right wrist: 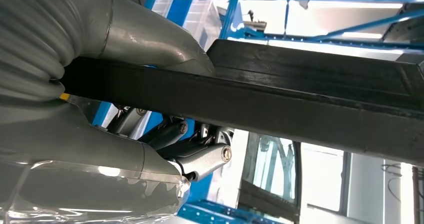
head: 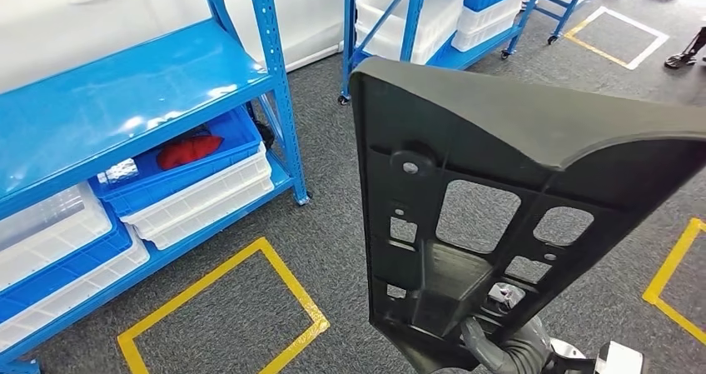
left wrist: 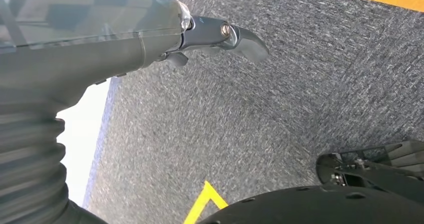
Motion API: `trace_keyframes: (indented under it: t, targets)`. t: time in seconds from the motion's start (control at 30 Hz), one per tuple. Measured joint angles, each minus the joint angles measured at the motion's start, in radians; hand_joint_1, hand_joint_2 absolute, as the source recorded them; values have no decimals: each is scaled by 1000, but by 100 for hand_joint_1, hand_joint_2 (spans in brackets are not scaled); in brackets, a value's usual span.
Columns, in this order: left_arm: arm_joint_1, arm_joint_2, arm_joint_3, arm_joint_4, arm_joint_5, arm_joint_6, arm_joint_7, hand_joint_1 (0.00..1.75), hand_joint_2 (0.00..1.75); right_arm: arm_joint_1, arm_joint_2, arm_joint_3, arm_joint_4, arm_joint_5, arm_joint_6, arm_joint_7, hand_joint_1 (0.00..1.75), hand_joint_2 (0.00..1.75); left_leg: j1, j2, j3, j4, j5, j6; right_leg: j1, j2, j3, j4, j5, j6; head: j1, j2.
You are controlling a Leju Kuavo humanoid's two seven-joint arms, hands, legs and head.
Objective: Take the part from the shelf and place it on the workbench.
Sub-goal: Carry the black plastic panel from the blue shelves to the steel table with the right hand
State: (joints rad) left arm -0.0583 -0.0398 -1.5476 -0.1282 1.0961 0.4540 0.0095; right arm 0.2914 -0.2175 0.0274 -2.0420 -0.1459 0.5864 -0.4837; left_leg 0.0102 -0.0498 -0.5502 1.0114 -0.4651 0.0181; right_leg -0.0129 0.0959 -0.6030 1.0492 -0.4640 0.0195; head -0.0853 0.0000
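- Your right hand (head: pixel 508 345) grips the big black moulded-plastic panel with cut-out windows (head: pixel 499 182) by its lower edge, at about 6 o'clock in the head view; the right wrist view shows the thumb above and the fingers (right wrist: pixel 195 156) below the panel's rim.
- The panel stands nearly upright and clear of the blue steel shelf (head: pixel 125 99) at 10 o'clock. No workbench is visible.
- Your left hand (left wrist: pixel 220 34) hangs over grey carpet, fingers loose, holding nothing.
- Risk: one hand low on a tall part; it may tip or twist out during turning.
- Risk: the panel blocks your forward sight, so its top could strike racking.
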Motion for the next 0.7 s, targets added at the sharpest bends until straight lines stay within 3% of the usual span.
trace_keyframes:
  t: [0.07,0.13,0.17,0.2,0.27,0.33,0.37,0.43,0.5,0.57,0.63,0.67,0.7]
  targets:
    - [5,0,0,0,3,1,-1,0,175,-12,0,0,12,-4,5,-3,175,175,0,27,2,-6,2,9,0,-62,-44,90,-52,8,0,0]
    - [8,0,0,0,4,1,-2,0,175,-20,0,1,21,-5,5,-3,175,175,-2,51,0,-5,1,12,-3,-86,-103,209,-105,15,0,0]
    - [9,0,0,0,3,1,-2,0,175,-20,0,2,25,-5,3,-3,175,175,-3,64,0,-5,0,12,-5,-89,-118,242,-112,18,0,0]
    - [10,0,0,0,2,1,-1,0,175,-19,0,2,27,-4,2,-2,175,175,-3,76,1,-5,-2,11,-6,-91,-114,236,-98,18,0,0]
    - [12,0,0,0,0,1,1,0,175,-18,0,2,30,-4,-2,-1,175,175,-4,99,6,-5,-6,7,-6,-111,-52,124,-38,14,0,0]
    - [14,1,0,0,-2,0,3,0,175,-19,1,2,30,-4,-6,-1,175,175,-9,116,11,-3,-11,-2,3,-147,11,5,0,1,0,0]
    - [15,1,0,0,-3,0,3,0,175,-18,1,2,30,-4,-7,-1,175,175,-11,123,13,-2,-14,-7,8,-157,23,-22,3,-6,0,0]
    - [16,2,0,0,-4,1,4,0,175,-16,3,2,30,-4,-8,-1,175,175,-13,138,17,-4,-17,-18,11,-143,21,-29,2,-18,0,0]
    - [16,4,0,0,-3,2,2,0,175,-14,6,2,31,-4,-7,-2,175,175,-11,127,14,13,-34,-29,5,-123,24,-38,7,-29,0,0]
    - [12,8,0,0,-2,4,-5,0,175,-16,11,2,32,-5,-4,-2,175,175,-8,83,-25,100,-86,-35,0,-105,28,-44,13,-39,0,0]
    - [5,11,0,0,1,6,-11,0,175,-17,14,2,34,-6,-1,-3,175,175,-8,55,-89,231,-145,-38,0,-84,27,-45,13,-44,0,0]
    - [2,12,0,0,3,7,-12,0,175,-17,15,2,36,-6,0,-3,175,175,-7,50,-111,273,-154,-39,1,-71,28,-44,13,-44,0,0]
    - [1,14,0,0,4,8,-13,0,175,-17,17,3,38,-7,1,-3,175,175,-7,48,-117,283,-145,-40,1,-56,29,-43,13,-44,0,0]
